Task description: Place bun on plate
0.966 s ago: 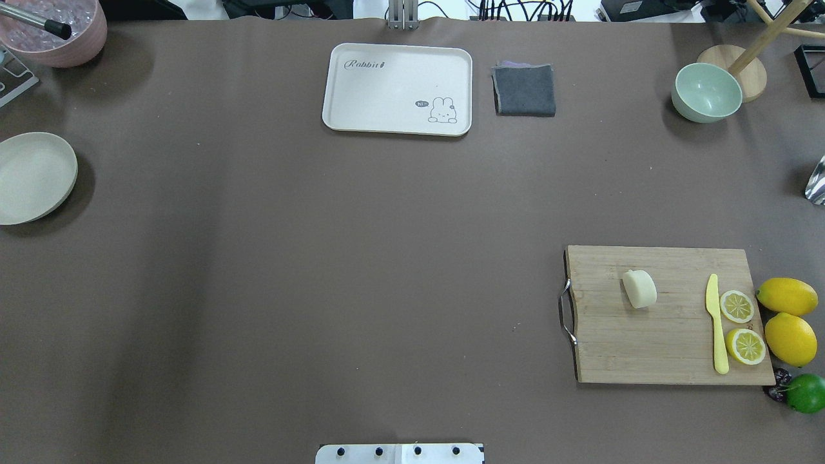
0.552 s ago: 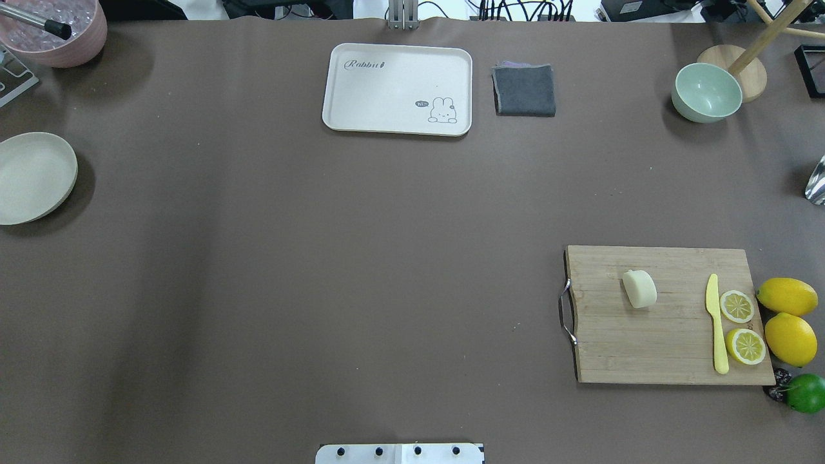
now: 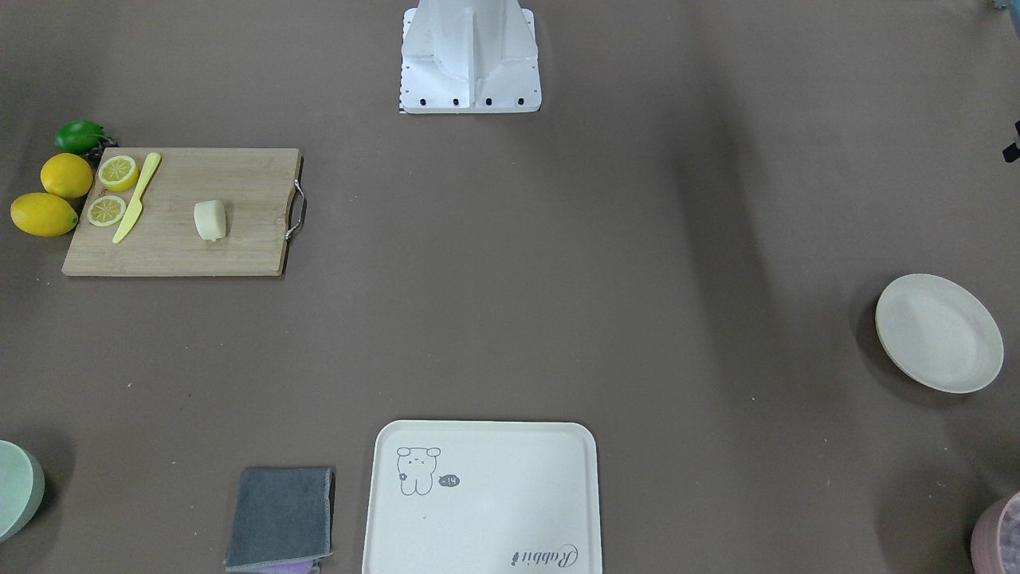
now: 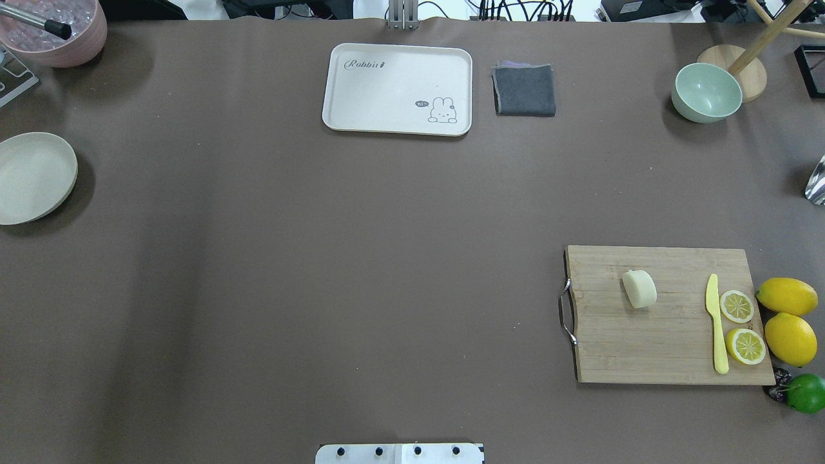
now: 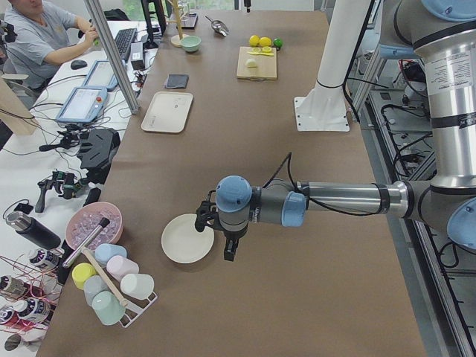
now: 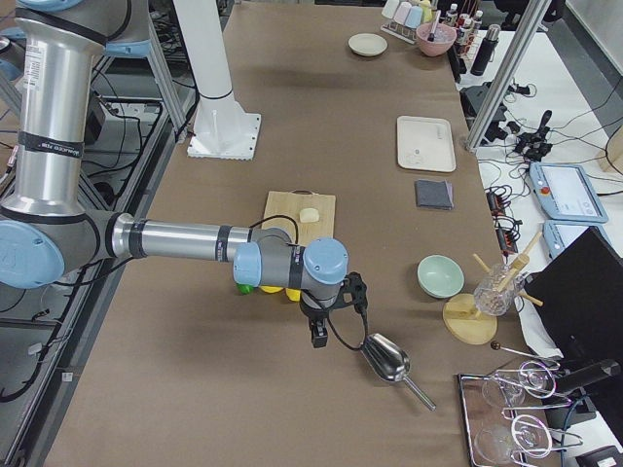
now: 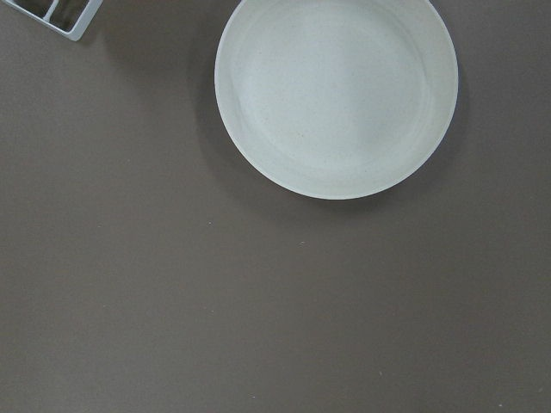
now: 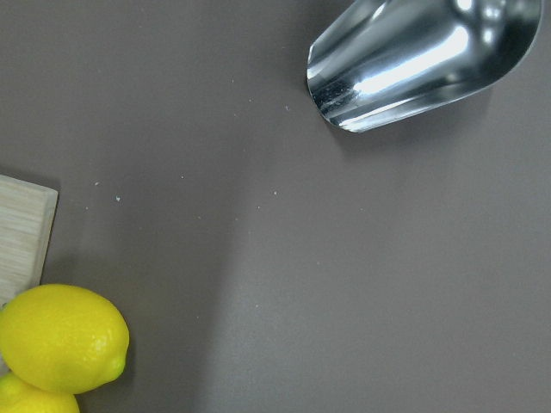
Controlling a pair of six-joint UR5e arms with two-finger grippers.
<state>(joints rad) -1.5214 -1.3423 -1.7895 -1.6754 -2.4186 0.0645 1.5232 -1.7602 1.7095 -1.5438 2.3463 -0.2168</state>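
A brown-covered table (image 4: pixel 322 258) carries a bamboo cutting board (image 4: pixel 644 348), a round off-white plate (image 4: pixel 32 177), a rectangular white rabbit-print tray (image 4: pixel 387 84), a folded grey cloth (image 4: pixel 524 90), a mint green bowl (image 4: pixel 706 93) and two whole yellow lemons (image 4: pixel 786 296).

you have a wide stretch of bare bench (image 4: pixel 354 258) between the cutting board (image 4: pixel 644 348) and the plate (image 4: pixel 32 177). on the board the bun (image 4: pixel 639 289) has room on every side; the knife (image 4: pixel 715 322) lies well apart. tray (image 4: pixel 397 89) and cloth (image 4: pixel 524 90) sit at the far edge, off that stretch; lemons (image 4: pixel 790 339) crowd the board's outer side.
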